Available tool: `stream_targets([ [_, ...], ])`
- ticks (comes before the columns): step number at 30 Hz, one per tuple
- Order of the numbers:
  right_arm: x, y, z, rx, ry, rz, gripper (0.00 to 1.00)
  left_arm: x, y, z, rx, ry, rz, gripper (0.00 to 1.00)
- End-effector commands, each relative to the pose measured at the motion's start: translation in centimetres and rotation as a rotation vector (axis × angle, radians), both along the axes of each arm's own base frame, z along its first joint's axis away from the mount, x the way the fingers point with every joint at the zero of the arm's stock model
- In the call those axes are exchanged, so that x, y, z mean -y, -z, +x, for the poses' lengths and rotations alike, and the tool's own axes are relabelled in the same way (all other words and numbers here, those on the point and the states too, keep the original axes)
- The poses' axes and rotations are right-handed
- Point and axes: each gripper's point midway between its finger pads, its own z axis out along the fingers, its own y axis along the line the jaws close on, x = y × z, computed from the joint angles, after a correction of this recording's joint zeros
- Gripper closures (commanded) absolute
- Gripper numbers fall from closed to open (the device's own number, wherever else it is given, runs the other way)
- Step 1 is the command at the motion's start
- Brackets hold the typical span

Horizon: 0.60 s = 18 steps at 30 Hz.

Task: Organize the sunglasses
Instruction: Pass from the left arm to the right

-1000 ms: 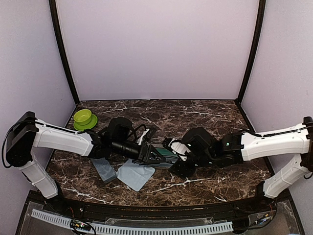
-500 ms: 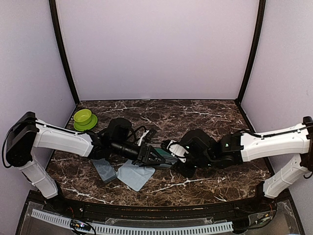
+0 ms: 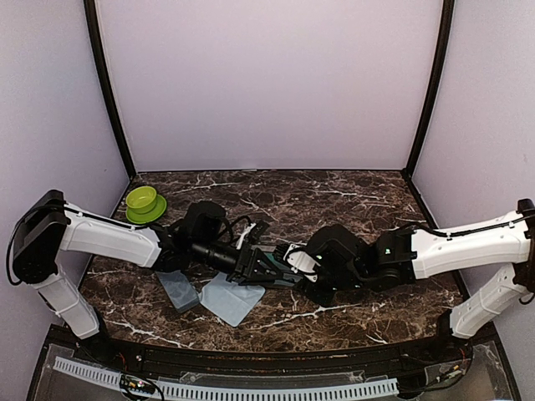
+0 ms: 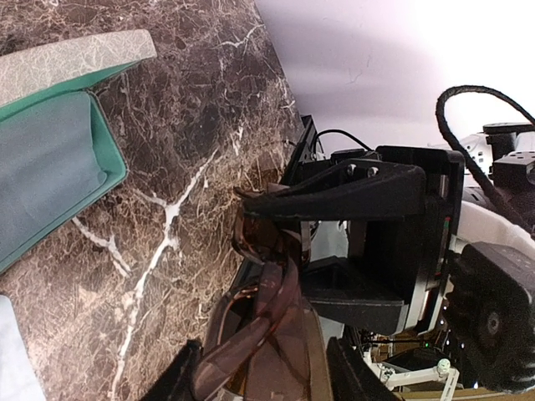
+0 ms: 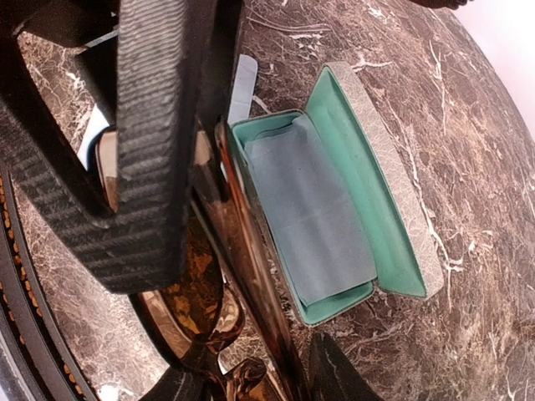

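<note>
Brown translucent sunglasses [image 4: 267, 334] hang folded above the table between both grippers. My left gripper [image 4: 259, 376] is shut on one end of them, a finger on each side. My right gripper [image 5: 255, 384] is closing over the other end of the sunglasses [image 5: 201, 309], one finger against the frame and the other close to the temple. In the top view the left gripper [image 3: 266, 267] and right gripper [image 3: 291, 266] meet tip to tip. An open grey case [image 5: 334, 209] with teal lining and a blue-grey cloth inside lies just beneath them.
A closed grey case [image 3: 178, 290] and a pale blue-grey cloth [image 3: 230, 299] lie near the front left. A green bowl [image 3: 145, 200] on a green saucer stands at the back left. The left gripper's ribbed finger [image 5: 150, 142] fills the near left of the right wrist view.
My right gripper has stayed beside the left gripper and its jaws have closed in on the sunglasses. The left arm has stayed put.
</note>
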Motion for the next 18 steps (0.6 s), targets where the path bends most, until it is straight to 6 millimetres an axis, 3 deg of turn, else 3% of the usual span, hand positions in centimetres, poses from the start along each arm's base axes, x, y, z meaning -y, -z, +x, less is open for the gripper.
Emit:
stream_targets([
  [1,-0.88,-1.87,0.33,0.038,0.006,0.039,0.62,0.04,-0.26,-0.35,-0.006,0.024,-0.023,0.81],
  [6,-0.89,-1.71,0.25,0.037,0.000,0.024,0.65,0.04,-0.06,-0.43,-0.013,0.029,-0.019,0.80],
  [18,-0.63,-1.25,-0.10,0.022,-0.002,0.023,0.70,0.05,0.13,-0.37,-0.019,0.024,-0.013,0.62],
])
